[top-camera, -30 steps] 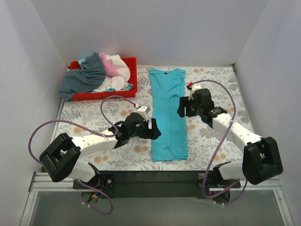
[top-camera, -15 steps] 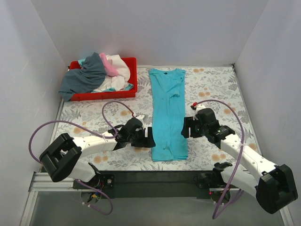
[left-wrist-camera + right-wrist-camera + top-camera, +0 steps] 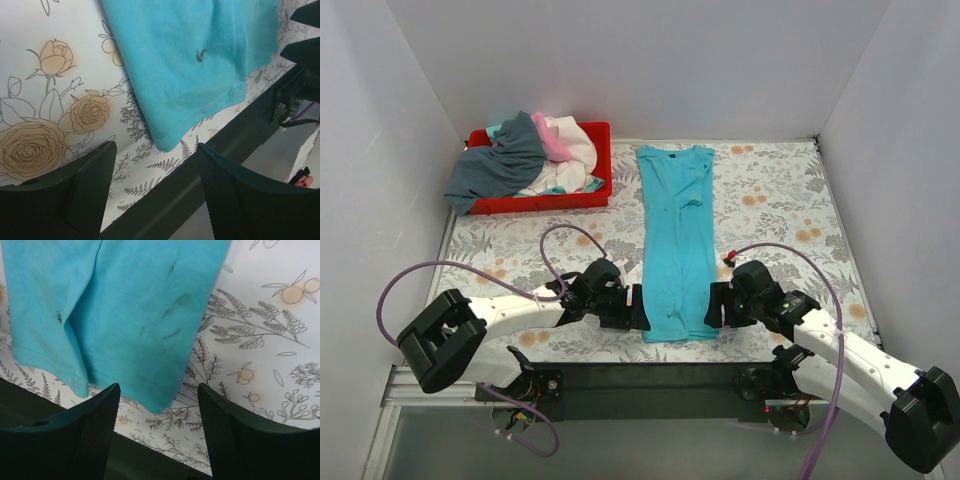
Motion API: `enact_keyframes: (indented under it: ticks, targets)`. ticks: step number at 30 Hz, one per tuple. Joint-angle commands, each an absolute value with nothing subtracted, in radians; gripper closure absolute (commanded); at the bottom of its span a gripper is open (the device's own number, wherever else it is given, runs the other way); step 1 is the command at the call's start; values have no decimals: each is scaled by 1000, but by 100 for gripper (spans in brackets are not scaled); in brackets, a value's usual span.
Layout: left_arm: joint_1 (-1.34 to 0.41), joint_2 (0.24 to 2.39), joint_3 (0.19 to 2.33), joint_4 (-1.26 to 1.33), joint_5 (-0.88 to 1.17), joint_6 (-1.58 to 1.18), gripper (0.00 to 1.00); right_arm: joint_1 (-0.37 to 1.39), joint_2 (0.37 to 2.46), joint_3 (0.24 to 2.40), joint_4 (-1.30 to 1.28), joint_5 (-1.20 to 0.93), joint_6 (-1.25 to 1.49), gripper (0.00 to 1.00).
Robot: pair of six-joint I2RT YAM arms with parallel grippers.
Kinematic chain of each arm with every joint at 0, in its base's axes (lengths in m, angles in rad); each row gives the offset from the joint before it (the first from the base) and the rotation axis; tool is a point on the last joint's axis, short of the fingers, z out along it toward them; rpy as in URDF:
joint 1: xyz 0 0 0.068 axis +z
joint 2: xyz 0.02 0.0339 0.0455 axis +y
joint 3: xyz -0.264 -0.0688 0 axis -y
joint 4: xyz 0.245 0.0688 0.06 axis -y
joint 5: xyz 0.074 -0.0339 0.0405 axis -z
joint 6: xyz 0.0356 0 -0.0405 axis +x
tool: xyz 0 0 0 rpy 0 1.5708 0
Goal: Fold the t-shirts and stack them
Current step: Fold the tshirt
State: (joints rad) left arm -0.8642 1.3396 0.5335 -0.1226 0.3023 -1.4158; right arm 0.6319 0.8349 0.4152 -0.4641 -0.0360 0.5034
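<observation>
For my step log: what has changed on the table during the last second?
Both arms drew back toward the near edge. The left gripper and the right gripper moved down along the turquoise t-shirt to its two bottom hem corners. Both are open and hold nothing. The t-shirt, the red tray and its pile of shirts did not move.

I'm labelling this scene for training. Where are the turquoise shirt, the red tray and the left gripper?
turquoise shirt point(image 3: 677, 240), top view, middle of the folded body.
red tray point(image 3: 542, 202), top view, bare near wall.
left gripper point(image 3: 640, 307), top view, midway between its fingertips.
</observation>
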Motion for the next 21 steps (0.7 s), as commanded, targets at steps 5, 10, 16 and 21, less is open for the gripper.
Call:
enact_keyframes:
  ticks: [5, 10, 16, 21]
  targets:
    - [-905, 1333, 489, -132, 321, -1470, 40, 719, 847, 391, -460, -5, 597, 43]
    - [-946, 1330, 491, -123, 313, -1497, 42, 739, 836, 387, -457, 23, 611, 43]
    - [-963, 1374, 480, -94, 291, -1508, 46, 752, 873, 368, -428, 28, 612, 44]
    - [-969, 1390, 474, -86, 253, -1500, 49, 767, 880, 359, -410, 41, 617, 46]
